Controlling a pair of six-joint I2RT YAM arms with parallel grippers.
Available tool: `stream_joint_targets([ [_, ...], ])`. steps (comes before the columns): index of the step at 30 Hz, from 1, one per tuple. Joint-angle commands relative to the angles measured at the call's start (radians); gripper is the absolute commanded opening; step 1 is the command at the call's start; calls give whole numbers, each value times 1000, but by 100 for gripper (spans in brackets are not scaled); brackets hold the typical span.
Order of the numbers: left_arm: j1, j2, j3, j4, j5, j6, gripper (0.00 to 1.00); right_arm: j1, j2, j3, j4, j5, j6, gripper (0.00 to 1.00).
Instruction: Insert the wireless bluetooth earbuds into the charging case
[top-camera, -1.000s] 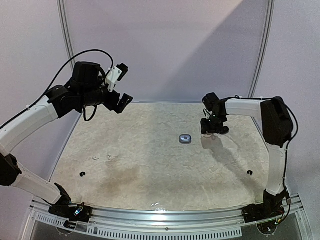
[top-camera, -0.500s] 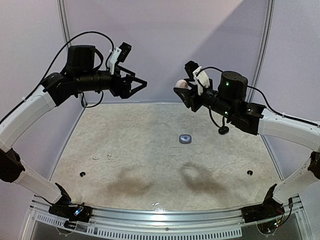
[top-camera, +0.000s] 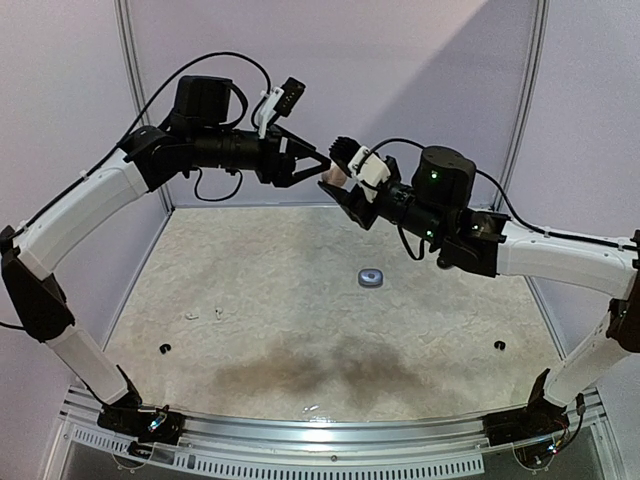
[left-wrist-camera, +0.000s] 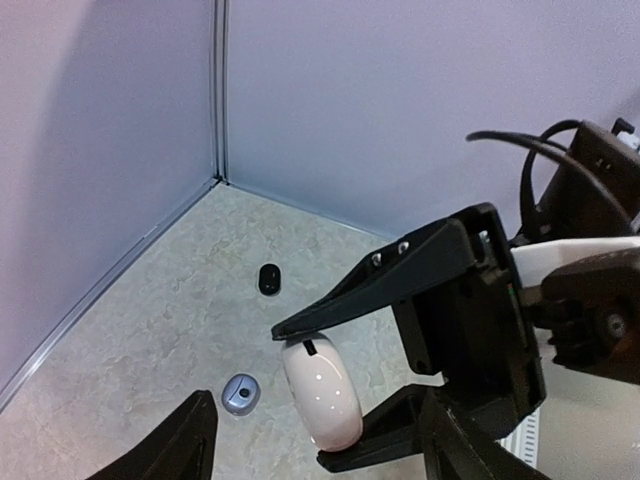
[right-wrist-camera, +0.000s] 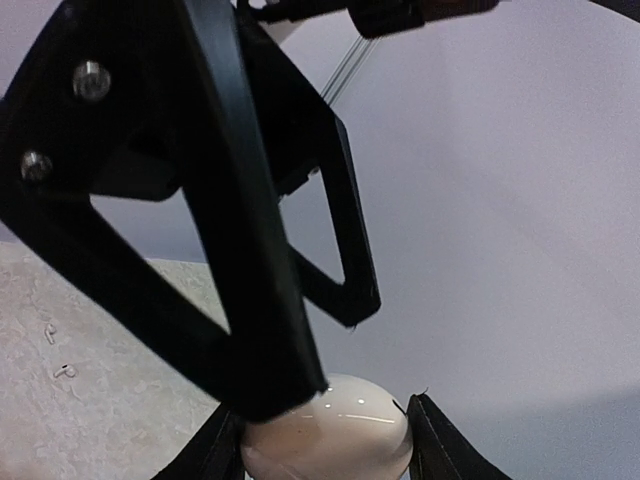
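1. The charging case (left-wrist-camera: 322, 393), white and egg-shaped, is held in the air well above the counter (top-camera: 300, 335). It is pinched end to end by the right tool (right-wrist-camera: 325, 438), so its long axis runs from one finger of that tool to the other.
2. The left tool (top-camera: 314, 172) is set nose to nose with the right one, and its fingers are spread. Both still stand clear of the case (best seen from the left wrist).
3. The case is thus found straight ahead of the left tool and between its fingers, which are set across the short axis. A grip from that side is judged to be the coming move.
4. The white earbuds (top-camera: 190, 316) are seen lying on the counter on the left arm's side, far below both tools. The left arm is judged the nearer to them.
5. A small grey case (top-camera: 371, 278) is seen near the middle of the counter, apart from everything else
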Motion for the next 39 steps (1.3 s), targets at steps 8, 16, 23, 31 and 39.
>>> stream_joint_targets([
  [8,-29,44,39,-81,-40,33,52,14,49,83,-9,11,-49,31],
  [16,-29,46,31,-91,-51,59,18,22,62,98,-17,-1,-67,31],
  [23,-25,40,25,-92,-52,68,0,21,54,93,-18,3,-64,33],
  [31,-8,19,17,-126,-25,135,0,18,17,76,-100,23,-17,99],
  [39,-5,-11,7,-263,22,420,0,-107,-71,134,-498,-452,169,99],
])
